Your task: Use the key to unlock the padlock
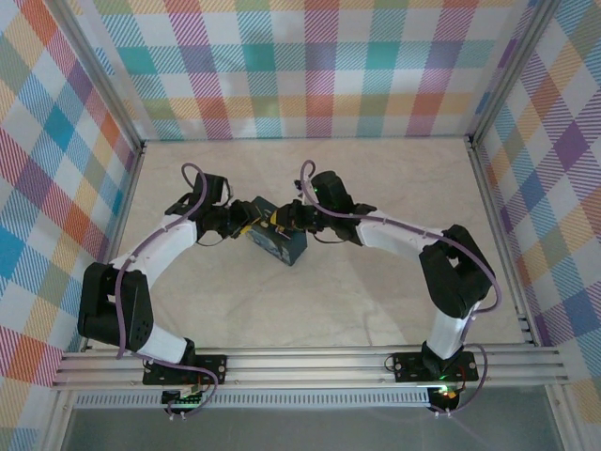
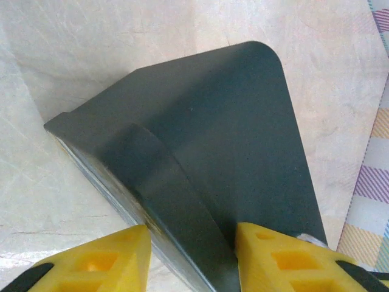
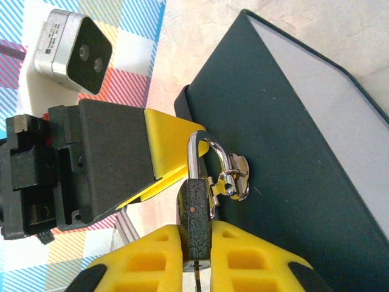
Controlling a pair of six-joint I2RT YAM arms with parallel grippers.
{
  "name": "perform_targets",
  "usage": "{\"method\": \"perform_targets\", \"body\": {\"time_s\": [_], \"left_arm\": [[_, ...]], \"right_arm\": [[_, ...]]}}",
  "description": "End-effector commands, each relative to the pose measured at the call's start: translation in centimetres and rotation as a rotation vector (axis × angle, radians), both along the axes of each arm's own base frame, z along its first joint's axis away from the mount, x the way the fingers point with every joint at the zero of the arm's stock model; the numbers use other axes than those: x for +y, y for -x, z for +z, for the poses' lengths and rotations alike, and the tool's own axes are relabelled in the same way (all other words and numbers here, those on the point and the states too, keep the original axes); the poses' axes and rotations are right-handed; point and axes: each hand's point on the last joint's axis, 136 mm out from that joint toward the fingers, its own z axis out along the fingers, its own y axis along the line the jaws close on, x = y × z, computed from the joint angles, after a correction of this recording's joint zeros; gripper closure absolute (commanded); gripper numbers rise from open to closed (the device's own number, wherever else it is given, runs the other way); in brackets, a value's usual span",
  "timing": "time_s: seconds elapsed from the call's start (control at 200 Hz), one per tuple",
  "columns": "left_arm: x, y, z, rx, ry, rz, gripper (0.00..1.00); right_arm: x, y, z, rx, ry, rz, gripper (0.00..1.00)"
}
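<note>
The dark blue box [image 1: 282, 246] stands mid-table between both arms. The small blackish padlock [image 3: 196, 207] hangs with its shackle through the silvery hasp [image 3: 236, 176] on the box [image 3: 285, 158]. My right gripper [image 3: 196, 243] is shut on the padlock's body. A thin key [image 3: 196, 278] sticks out of the padlock's underside between the yellow fingers. My left gripper [image 2: 193, 243] straddles a corner of the box [image 2: 213, 121], one yellow finger on each side, the left one clear of it. From above, the left gripper [image 1: 246, 225] and right gripper [image 1: 285, 222] face each other across the box.
Pale marbled table top [image 1: 310, 310] lies around the box. Plaid walls [image 1: 310, 66] close in the back and both sides. An aluminium rail [image 1: 310, 362] runs along the near edge. The left arm's black wrist and camera [image 3: 73, 42] sit close to the padlock.
</note>
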Motion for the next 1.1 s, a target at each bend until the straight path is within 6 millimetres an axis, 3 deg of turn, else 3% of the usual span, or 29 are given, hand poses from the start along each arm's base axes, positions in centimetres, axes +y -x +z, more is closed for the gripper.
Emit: {"method": "perform_targets", "body": {"time_s": [0.0, 0.165, 0.375, 0.48, 0.675, 0.92, 1.095], "left_arm": [[-0.2, 3.2, -3.3, 0.153, 0.002, -0.050, 0.63], [-0.1, 3.6, -3.1, 0.162, 0.019, -0.041, 0.64], [1.9, 2.4, 2.5, 0.053, -0.025, 0.005, 0.53], [3.5, 1.3, 3.7, 0.018, -0.078, 0.039, 0.47], [4.9, -1.5, 2.4, -0.003, -0.168, 0.060, 0.38], [3.7, -6.3, 1.0, -0.055, -0.163, 0.014, 0.26], [2.6, -8.1, 0.9, -0.076, -0.123, -0.001, 0.23]], "right_arm": [[0.4, -2.3, 0.5, -0.072, 0.021, -0.034, 0.89], [0.8, -3.4, -0.3, -0.057, 0.001, -0.081, 0.92], [-0.6, -3.4, -1.5, -0.059, 0.021, -0.090, 0.92], [-1.0, -2.8, -1.4, -0.071, 0.023, -0.055, 0.93], [-1.2, -1.5, -0.6, -0.090, 0.026, 0.009, 0.94], [-1.2, -0.6, 0.5, -0.111, 0.009, 0.054, 0.95], [-1.1, -0.2, 1.1, -0.120, 0.002, 0.080, 0.96]]}}
